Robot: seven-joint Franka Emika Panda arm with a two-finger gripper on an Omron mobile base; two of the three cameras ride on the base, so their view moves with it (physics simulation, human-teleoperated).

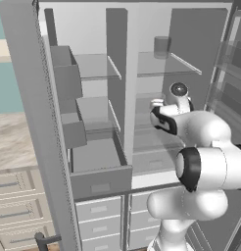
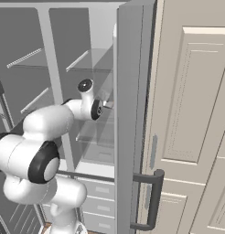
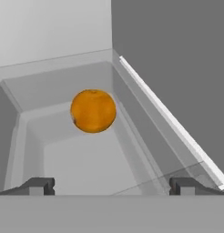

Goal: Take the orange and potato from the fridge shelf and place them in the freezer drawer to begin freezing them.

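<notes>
Pincer [image 3: 111,186] fingers wide apart, nothing between them, aimed into the fridge interior. Orange [image 3: 93,110] sits ahead of the fingertips, centred between them but well apart, on a white-edged glass shelf [image 3: 170,123] near the back corner. Arm [image 1: 201,147] reaches into the right fridge compartment at mid height. Freezer drawer [image 1: 100,184] pulled out at lower left, its grey front panel facing out. Grey cup [image 1: 161,47] on the upper shelf.
</notes>
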